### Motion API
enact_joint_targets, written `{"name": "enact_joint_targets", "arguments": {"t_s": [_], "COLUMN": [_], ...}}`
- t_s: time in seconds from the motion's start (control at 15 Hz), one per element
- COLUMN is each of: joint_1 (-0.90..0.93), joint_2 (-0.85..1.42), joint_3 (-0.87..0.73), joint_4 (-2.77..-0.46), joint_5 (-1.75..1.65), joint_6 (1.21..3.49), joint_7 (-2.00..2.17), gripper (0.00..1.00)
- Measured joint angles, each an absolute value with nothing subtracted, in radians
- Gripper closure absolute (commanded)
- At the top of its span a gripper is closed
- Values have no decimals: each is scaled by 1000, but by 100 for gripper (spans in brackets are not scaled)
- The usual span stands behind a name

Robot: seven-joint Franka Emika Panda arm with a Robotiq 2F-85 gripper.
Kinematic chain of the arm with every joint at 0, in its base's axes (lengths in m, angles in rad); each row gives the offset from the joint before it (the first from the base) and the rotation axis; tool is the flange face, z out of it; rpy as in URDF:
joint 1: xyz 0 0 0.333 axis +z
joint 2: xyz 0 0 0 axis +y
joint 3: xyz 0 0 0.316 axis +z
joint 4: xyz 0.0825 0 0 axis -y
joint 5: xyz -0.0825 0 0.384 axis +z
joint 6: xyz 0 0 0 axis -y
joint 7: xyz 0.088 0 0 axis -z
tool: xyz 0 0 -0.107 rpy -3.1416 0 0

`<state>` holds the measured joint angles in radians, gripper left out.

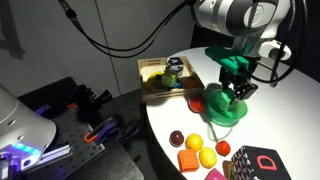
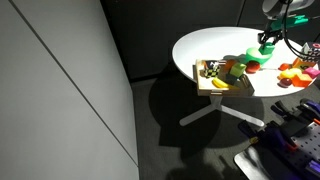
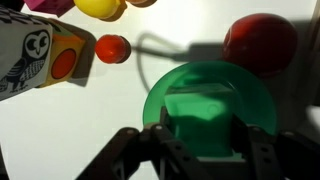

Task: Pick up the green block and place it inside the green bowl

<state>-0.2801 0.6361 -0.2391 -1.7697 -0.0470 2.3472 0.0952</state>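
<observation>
The green bowl [image 3: 156, 88] lies on the white table right below my gripper; it also shows in both exterior views [image 1: 224, 112] [image 2: 256, 63]. My gripper [image 3: 204, 140] is shut on the green block [image 3: 205, 120] and holds it just above the inside of the bowl. In the exterior views the gripper [image 1: 237, 90] [image 2: 267, 42] hangs over the bowl, and the block shows between the fingers there.
A red ball [image 3: 262, 42] lies beside the bowl. A small red fruit [image 3: 112, 48], a yellow fruit [image 3: 100, 8] and an owl cube [image 3: 40, 55] lie nearby. A wooden tray [image 1: 150, 70] with toys sits at the table's edge. A black box [image 1: 255, 163] stands near several fruits [image 1: 195, 143].
</observation>
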Motion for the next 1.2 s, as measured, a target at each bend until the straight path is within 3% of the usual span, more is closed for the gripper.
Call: {"name": "enact_joint_targets", "arguments": {"t_s": [0.53, 0.6, 0.67, 0.87, 1.2], "joint_1": [-280, -280, -280, -280, -280], "joint_2": [709, 713, 717, 720, 718], "joint_3": [-240, -241, -241, -242, -242], "joint_4": [-1709, -1709, -1709, -1709, -1709], "joint_5": [-22, -22, -21, -21, -15], "joint_6": [2395, 2408, 2420, 2449, 2474], "joint_7": [172, 175, 176, 176, 176], "gripper": [72, 22, 20, 1, 0]}}
